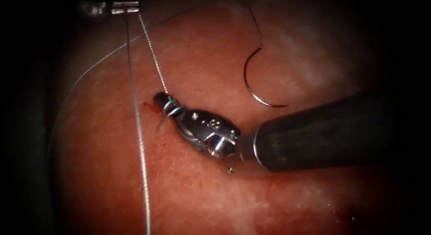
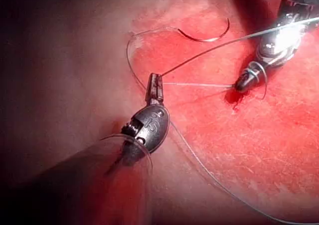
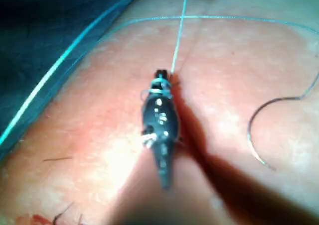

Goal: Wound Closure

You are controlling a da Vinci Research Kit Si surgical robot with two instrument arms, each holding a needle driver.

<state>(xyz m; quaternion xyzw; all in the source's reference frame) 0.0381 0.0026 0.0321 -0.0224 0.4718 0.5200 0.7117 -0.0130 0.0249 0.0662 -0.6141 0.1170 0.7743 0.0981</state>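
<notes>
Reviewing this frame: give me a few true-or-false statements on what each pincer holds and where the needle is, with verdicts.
1. The needle lies free on the tissue, held by neither tool. True.
2. The left pincer grips the needle. False: it is shut on the thread.
3. Thread is looped around the right pincer. True.
4. The needle is driven into the tissue at the cut. False: it rests on the surface, to the right of the cut.
</notes>
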